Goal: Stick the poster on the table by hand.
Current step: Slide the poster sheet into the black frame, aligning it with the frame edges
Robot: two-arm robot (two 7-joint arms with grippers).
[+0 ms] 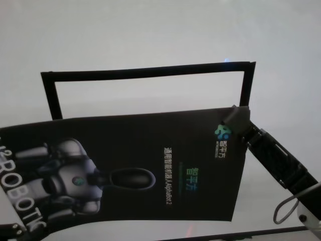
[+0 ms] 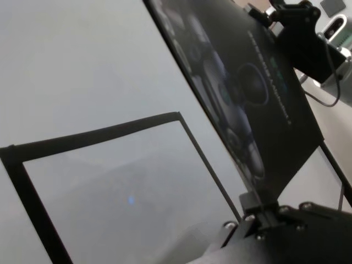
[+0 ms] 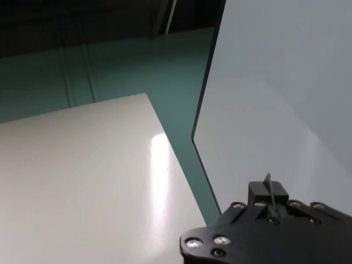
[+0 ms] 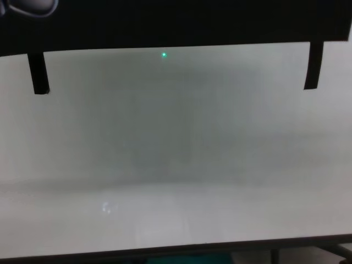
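Observation:
The poster [image 1: 150, 165], a large black sheet with a grey-white robot picture and white lettering, hangs tilted above the white table [image 1: 150, 35]. My right gripper [image 1: 235, 116] is shut on its far right corner. In the right wrist view the sheet shows edge-on between that gripper's [image 3: 268, 195] fingers. At the near left corner my left gripper [image 1: 10, 230] is shut on the poster, and the left wrist view shows this grip [image 2: 258, 204] on the corner. In the chest view the poster [image 4: 165, 22] is a black band across the top.
A three-sided frame of narrow black strips [image 1: 150, 72] lies on the table beyond the poster, and its side strips [image 4: 38, 71] show in the chest view. The table's dark near edge [image 4: 176, 248] runs along the bottom. A second white table [image 3: 82, 181] stands off to the right across green floor.

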